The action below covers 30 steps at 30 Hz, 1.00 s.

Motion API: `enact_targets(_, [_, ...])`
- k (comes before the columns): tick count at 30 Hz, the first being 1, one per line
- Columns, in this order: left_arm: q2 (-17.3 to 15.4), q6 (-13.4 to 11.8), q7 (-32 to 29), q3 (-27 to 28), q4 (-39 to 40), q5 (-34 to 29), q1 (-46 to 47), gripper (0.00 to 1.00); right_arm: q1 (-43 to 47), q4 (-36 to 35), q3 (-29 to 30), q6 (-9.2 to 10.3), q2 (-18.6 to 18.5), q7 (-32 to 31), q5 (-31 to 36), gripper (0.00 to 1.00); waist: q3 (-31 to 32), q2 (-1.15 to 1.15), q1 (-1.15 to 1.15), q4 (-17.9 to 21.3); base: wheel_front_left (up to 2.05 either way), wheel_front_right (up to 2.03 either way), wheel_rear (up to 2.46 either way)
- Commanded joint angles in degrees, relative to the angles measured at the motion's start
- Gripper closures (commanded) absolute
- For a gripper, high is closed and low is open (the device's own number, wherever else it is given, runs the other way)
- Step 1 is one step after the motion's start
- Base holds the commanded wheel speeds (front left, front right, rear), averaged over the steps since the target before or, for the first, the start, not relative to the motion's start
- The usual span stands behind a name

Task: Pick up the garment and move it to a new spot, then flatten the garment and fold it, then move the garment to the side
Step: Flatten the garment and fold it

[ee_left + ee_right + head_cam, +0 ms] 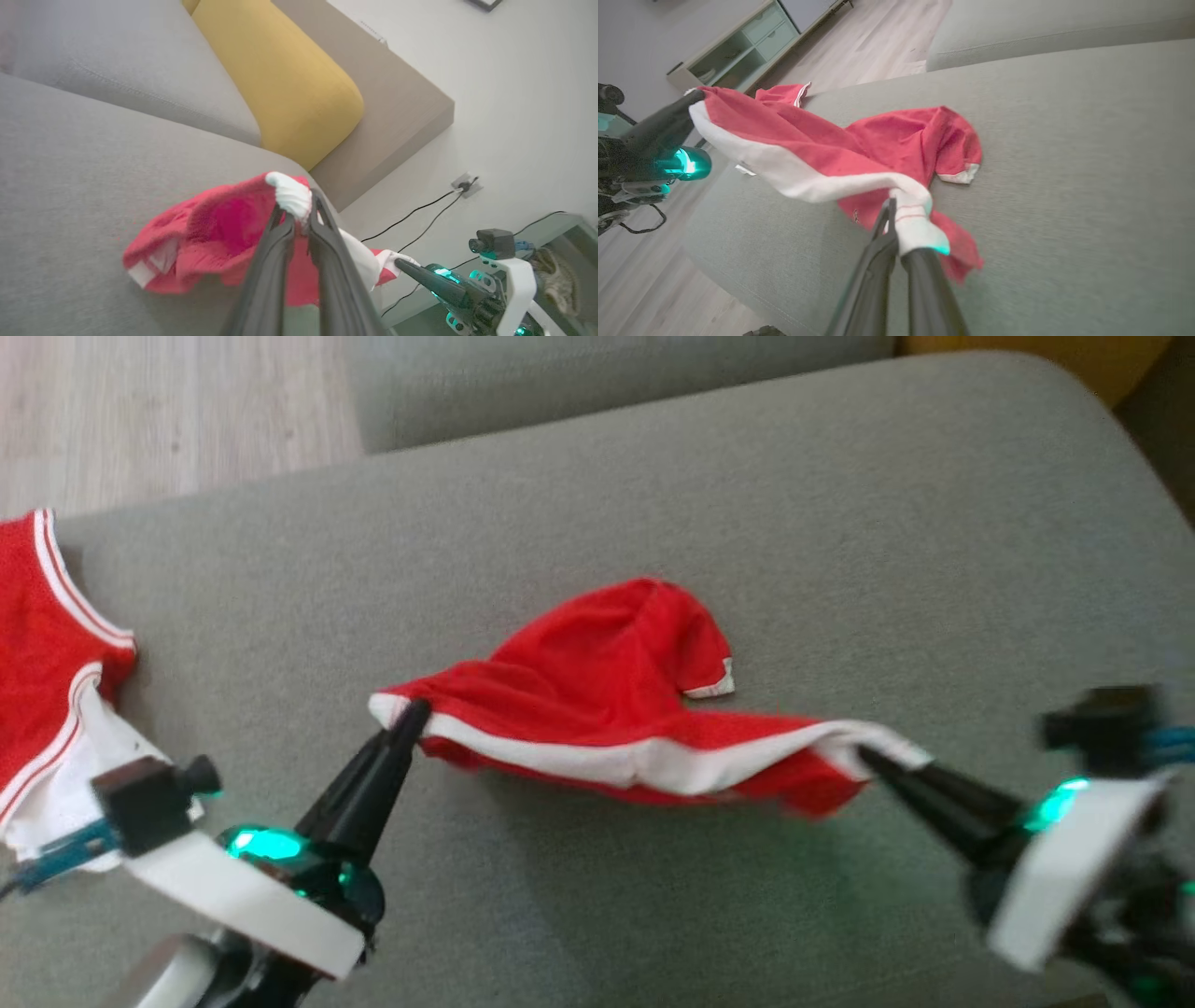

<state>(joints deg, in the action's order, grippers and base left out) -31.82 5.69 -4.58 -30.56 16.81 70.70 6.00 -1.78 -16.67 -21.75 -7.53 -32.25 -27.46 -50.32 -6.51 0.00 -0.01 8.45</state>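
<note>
Grey sofa seat (840, 523), red garment (597, 700) clear of edges, hem (653, 763) in jaws

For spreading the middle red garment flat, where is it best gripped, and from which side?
Probably the white band, at its two ends, from the robot's side. It is the one long straight edge; the rest lies bunched. The left gripper and right gripper are shut on those ends.

Grey sofa seat (653, 476); yellow cushion (280, 79); wood floor (140, 411); pale shelf cabinet (752, 42); wall socket (465, 183) with black cables.
</note>
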Motion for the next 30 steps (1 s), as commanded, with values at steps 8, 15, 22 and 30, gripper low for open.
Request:
enact_targets(8, [-2.10, -4.98, -2.16, 5.78, 17.04, 7.15, 0.99, 1.00, 6.25, -16.86, 12.35, 0.04, -12.08, -10.59, -11.35, 1.00, 2.04, 0.00, 0.01, 0.93, 0.00, 0.00, 0.00])
enact_targets(15, [-1.52, -12.02, -5.30, 8.33, 23.47, 10.69, 6.91, 1.00, 5.91, -23.72, 21.77, 0.04, -15.51, -13.42, -18.94, 1.00, 1.19, 0.00, 0.01, -0.20, 0.00, 0.00, 0.00])
enact_targets(22, [-1.70, -21.66, -12.51, 10.52, 15.75, 11.37, 25.40, 1.00, -0.93, -22.78, 29.59, 0.04, -20.75, -16.88, -25.93, 1.00, -1.25, 0.00, 0.01, -1.92, 0.00, 0.00, 0.00])
enact_targets(30, [0.66, -22.17, -17.58, 5.76, -0.82, 5.85, 45.31, 1.00, -27.21, -11.15, 19.02, 0.04, -15.38, -11.97, -16.95, 1.00, -9.52, 0.00, 0.01, -4.47, 0.00, 0.00, 0.00])
